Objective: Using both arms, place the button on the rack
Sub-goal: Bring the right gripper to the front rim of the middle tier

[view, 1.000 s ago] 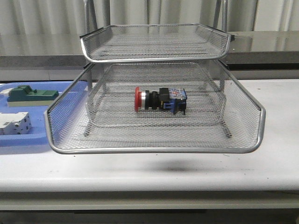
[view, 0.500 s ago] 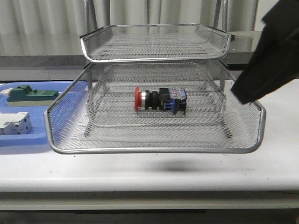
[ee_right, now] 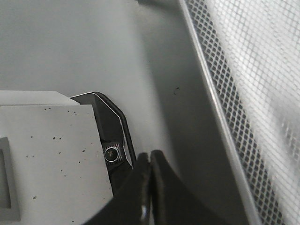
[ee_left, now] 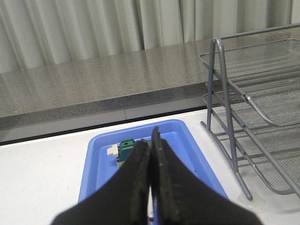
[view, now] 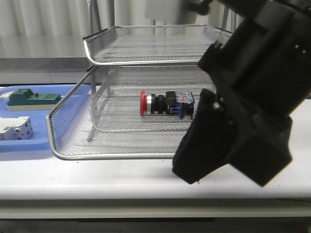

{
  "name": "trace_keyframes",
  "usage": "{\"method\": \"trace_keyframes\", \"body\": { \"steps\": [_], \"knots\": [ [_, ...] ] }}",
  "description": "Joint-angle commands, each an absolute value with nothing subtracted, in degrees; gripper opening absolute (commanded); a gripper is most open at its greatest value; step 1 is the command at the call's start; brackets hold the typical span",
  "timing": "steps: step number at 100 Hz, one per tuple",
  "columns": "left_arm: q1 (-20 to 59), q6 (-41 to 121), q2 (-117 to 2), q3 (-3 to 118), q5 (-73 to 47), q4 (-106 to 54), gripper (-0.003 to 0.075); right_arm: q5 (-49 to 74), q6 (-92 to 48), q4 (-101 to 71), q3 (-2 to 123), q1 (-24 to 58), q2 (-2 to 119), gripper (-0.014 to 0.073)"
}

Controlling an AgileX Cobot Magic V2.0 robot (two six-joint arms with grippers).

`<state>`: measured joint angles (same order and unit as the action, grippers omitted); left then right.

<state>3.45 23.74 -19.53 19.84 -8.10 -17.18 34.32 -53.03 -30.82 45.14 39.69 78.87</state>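
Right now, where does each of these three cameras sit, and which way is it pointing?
Front view: faces forward over the table at the rack with the button in its pulled-out tray; the right arm fills the right side.
Left wrist view: rides the left arm, looking past shut jaws at the blue tray and the rack's frame.
Right wrist view: rides the right arm, looking past shut jaws at the white tabletop and the rack's mesh rim.
Front and left wrist views share the rack and blue tray.
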Motion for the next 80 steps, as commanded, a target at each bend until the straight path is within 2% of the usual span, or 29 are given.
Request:
{"method": "trace_keyframes", "body": {
  "steps": [1, 40, 80],
  "knots": [
    [3.3, 23.28, -19.79, 21.38, -3.65, -17.9, -0.002, 30.89, -54.1, -31.04, 46.99, 40.85, 79.08, -0.0069],
    [3.3, 23.28, -19.79, 21.38, -3.65, -17.9, -0.002, 22.58, -54.1, -27.82, 46.99, 42.66, 88.04, -0.0069],
    [3.3, 23.28, -19.79, 21.38, -3.65, -17.9, -0.002, 13.81, -54.1, -26.56, 47.54, 41.29, 89.58, -0.0069]
  ]
}}
